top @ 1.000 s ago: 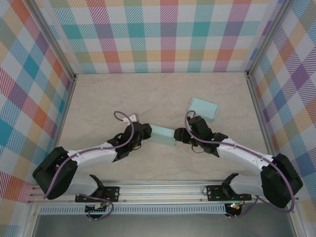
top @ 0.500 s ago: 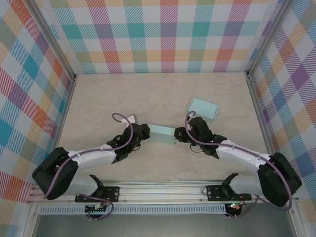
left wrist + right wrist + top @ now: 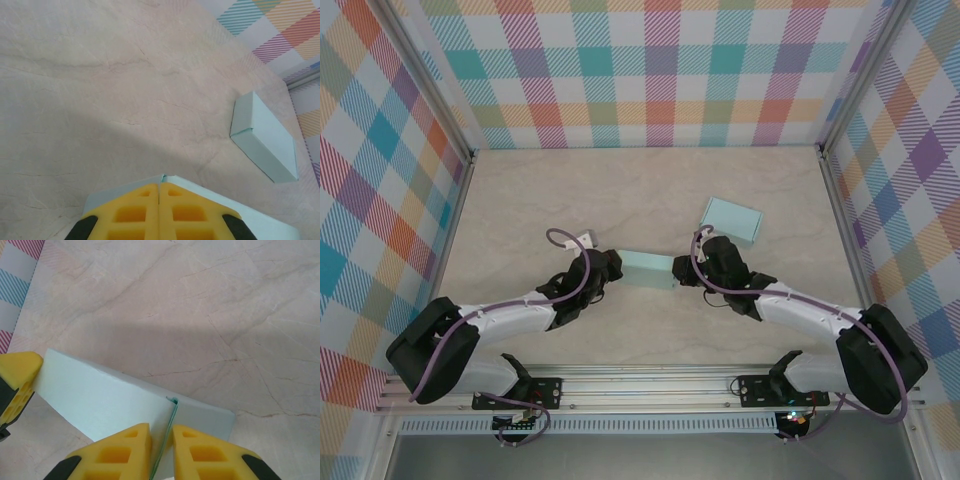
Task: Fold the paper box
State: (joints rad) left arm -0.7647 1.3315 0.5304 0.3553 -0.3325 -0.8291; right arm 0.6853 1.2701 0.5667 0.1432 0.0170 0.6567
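Note:
The pale teal paper box (image 3: 646, 270) lies on the table between my two grippers, long side running left to right. My left gripper (image 3: 612, 268) sits at its left end. In the left wrist view the yellow fingers (image 3: 135, 215) are pressed together, and the box's (image 3: 270, 230) corner seam meets their tips. My right gripper (image 3: 682, 270) is at the right end. In the right wrist view its fingers (image 3: 120, 452) are closed to a narrow gap over a thin flap edge of the box (image 3: 100, 395). A left fingertip (image 3: 17, 377) shows at the box's far end.
A second, closed teal box (image 3: 732, 221) lies just behind the right gripper, also seen as a closed box (image 3: 263, 137) in the left wrist view. Plaid walls enclose the beige marble-patterned table (image 3: 620, 200) on three sides.
Both grippers have closed in on the ends of the box. The box has shifted slightly away from the arm bases and now lies more level.

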